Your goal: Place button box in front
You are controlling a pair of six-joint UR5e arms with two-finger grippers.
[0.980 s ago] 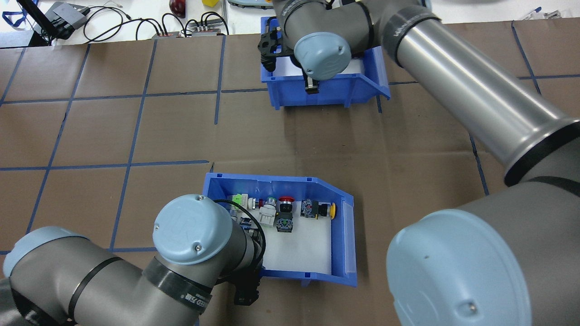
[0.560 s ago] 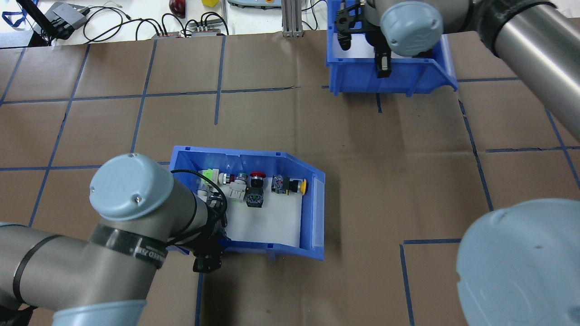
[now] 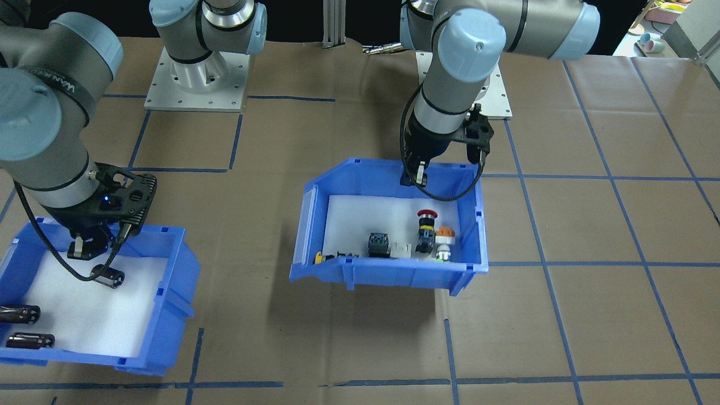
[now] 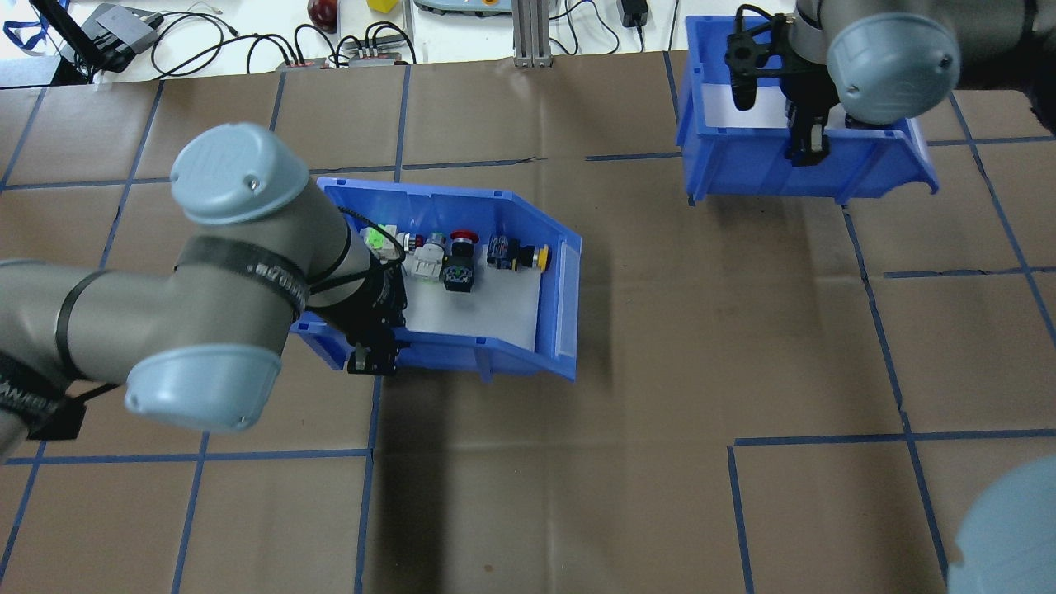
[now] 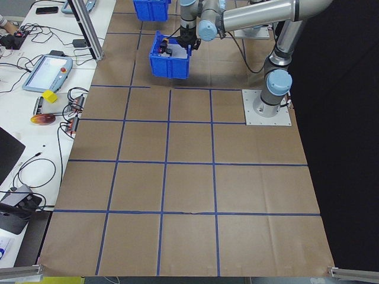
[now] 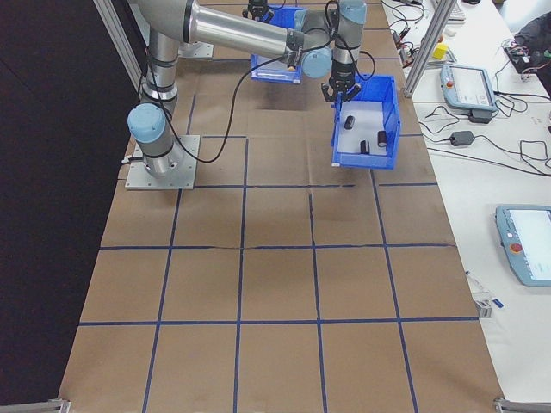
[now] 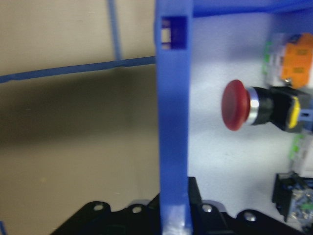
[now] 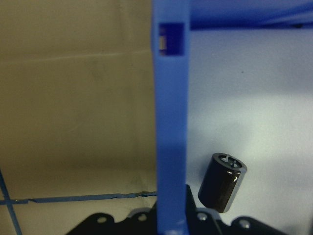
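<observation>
Left tool (image 4: 373,356) clamped on near wall of button box (image 4: 554,272); wall sits between fingers in left wrist view. Box now higher in overhead frame than 0.6 s ago, left of centre, tilted, shadow cast on surface (image 4: 660,346) below it. Red button (image 7: 234,105) and other switches lie along far wall. Right tool (image 4: 807,148) clamped on wall of second blue bin (image 4: 891,161), now further toward upper right corner.
</observation>
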